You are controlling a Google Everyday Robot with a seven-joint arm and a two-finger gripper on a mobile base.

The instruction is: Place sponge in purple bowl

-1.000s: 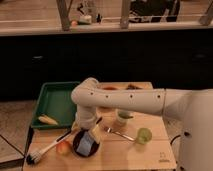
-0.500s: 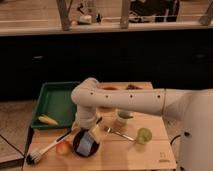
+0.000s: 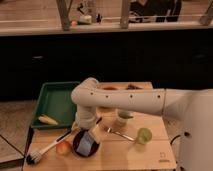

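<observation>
Nearest, at front-left of table [image 3: 150, 156]: brush [image 3: 46, 150] lying diagonal, apple [image 3: 63, 147] just beside purple bowl [image 3: 76, 146]. In the bowl, tilted up on edge: sponge [image 3: 86, 143], blue face toward camera. Right above it, touching or nearly so: gripper [image 3: 94, 132], hanging off the bent white arm [image 3: 120, 99]. Can't tell whether clamped on the sponge or already let go (wrist blocks that spot).

Vs half a sec and a full sec ago: no visible shift. Same arm pose, same sponge spot, same tilt. Reads as placement reached, task approx done; prob. only release and pull-away left. Risk: sponge leaning, not flat, so could tip over the rim toward the apple on retreat.

Further back: thin utensil [image 3: 119, 133] and pale green cup [image 3: 144, 135] to the right, second cup [image 3: 122, 118] partly behind the arm, green tray [image 3: 55, 99] w/ a yellow item [image 3: 48, 120] at left. Red-orange dish [image 3: 108, 89] mostly hidden by the arm. Beyond the table: dark cabinet fronts, counter items too small to ID. Robot body cut off at right edge.
</observation>
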